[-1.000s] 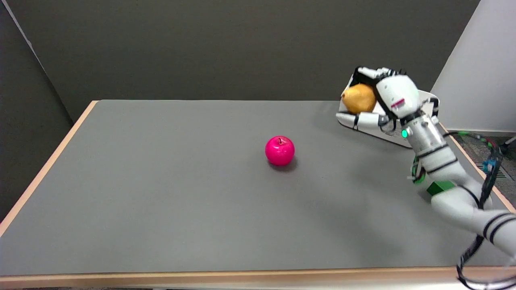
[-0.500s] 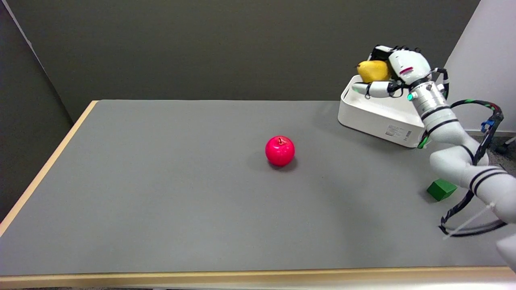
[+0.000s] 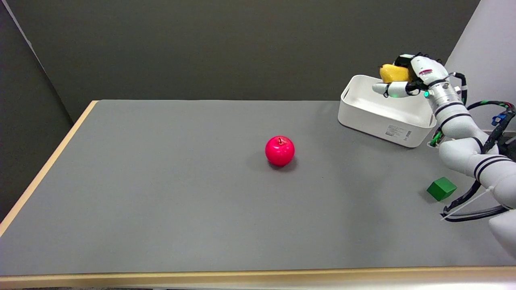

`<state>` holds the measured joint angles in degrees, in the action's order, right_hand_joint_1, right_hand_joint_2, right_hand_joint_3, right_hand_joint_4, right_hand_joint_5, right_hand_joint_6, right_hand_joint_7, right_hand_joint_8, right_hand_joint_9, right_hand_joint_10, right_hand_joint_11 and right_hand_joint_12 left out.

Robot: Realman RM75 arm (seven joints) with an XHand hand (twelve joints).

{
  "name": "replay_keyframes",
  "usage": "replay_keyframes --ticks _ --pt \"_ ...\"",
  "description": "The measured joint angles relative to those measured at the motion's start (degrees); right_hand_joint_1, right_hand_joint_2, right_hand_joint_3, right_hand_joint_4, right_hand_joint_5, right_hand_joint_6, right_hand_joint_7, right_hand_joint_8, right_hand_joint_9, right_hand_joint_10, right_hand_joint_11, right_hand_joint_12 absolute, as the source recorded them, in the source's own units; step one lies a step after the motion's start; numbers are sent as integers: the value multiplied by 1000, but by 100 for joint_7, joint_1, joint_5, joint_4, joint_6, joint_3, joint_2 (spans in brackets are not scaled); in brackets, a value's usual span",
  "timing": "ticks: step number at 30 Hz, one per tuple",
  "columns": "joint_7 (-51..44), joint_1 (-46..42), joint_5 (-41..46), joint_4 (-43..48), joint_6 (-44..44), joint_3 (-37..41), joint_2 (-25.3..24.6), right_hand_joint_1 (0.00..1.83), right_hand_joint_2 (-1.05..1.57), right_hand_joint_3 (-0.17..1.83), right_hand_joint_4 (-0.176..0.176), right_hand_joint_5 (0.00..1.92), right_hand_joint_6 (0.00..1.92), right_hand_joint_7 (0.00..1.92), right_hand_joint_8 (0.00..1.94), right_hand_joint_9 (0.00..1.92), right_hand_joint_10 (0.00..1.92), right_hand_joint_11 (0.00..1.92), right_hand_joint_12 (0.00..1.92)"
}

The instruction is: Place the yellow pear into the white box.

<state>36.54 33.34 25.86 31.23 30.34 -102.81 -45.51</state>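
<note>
My right hand (image 3: 415, 74) holds the yellow pear (image 3: 392, 73) in the air at the far right of the table. The pear shows on the hand's left side, with a white finger curled under it. Hand and pear hang above the open white box (image 3: 379, 119), over its far right part. The box stands at the table's back right corner, and the inside that I can see holds nothing.
A red apple (image 3: 279, 150) sits near the middle of the grey table (image 3: 161, 181). A green cube (image 3: 442, 188) lies near the right edge, close to my forearm and its black cables (image 3: 471, 209).
My right hand has carried the pear up and to the right, from in front of the box's near wall to above its inside. The apple, cube and box have stayed put.
</note>
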Motion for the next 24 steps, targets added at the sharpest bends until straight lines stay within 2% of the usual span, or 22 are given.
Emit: replay_keyframes --ticks 1,2,4,6,10,12,14,17,19,24 --pt "19 2 31 -33 -17 -8 3 931 821 804 -23 462 1109 657 1562 644 1886 26 1921" --pt "49 3 77 -71 -38 -15 6 907 741 895 -33 378 894 575 1372 571 1754 -1 1921" --pt "105 3 182 -125 -69 -29 12 812 729 865 -39 296 598 442 1055 541 1243 -1 1920" --pt "160 -4 297 -154 -91 -40 13 654 673 969 -25 161 409 278 531 316 844 1 1883" --pt "261 -34 497 -156 -131 -81 11 574 633 892 3 93 314 127 277 140 696 116 1647" --pt "296 -44 558 -130 -148 -102 6 505 568 933 11 80 248 103 122 79 662 169 1415" --pt "331 -54 623 -83 -176 -137 1 437 558 921 23 39 222 15 110 17 554 134 1239" --pt "373 -64 692 -10 -233 -189 -4 476 548 850 27 -1 223 -1 -1 -1 326 11 1203" --pt "396 -71 730 50 -281 -221 -10 447 518 866 30 3 140 -1 -1 -1 134 2 1041" --pt "438 -90 805 211 -378 -308 -31 458 510 867 18 12 98 -1 -1 -1 44 -1 964"
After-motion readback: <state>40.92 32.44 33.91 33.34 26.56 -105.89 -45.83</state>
